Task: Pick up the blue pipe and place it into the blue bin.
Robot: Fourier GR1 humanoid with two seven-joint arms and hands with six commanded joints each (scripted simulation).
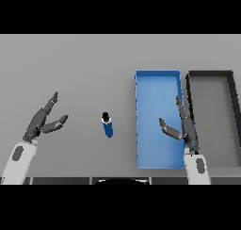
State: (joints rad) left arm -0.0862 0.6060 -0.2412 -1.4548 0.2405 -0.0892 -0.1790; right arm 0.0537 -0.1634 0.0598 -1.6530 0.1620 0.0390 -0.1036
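- Grey table (84, 64): filling the whole width of the frame and carrying every item listed below.
- Blue pipe (108, 127): a short blue cylinder with a black cap at its upper end, standing upright on the bare table just below the centre of the frame, its length running nearly top to bottom. It is sitting between the two hands, left of the blue bin and apart from it, with nothing touching it.
- Blue bin (155, 78): a long rectangular tray, right of centre, stretching from mid-frame down towards the lower edge. Its floor is showing bare blue apart from the hand overlapping its right side.
- Dark bin (230, 106): a grey-floored tray with black walls, standing just beside the blue bin at the right of the frame, the two long sides running parallel.
- Left hand (40, 123): showing at the lower left, reaching up from a white forearm. Fingers are extending straight towards the upper right, thumb spreading out to the side; holding nothing, well apart from the pipe.
- Right hand (186, 127): showing at the lower right, overlapping the blue bin's right wall. Fingers are pointing straight up the frame, thumb angling out to the left over the bin floor; holding nothing.
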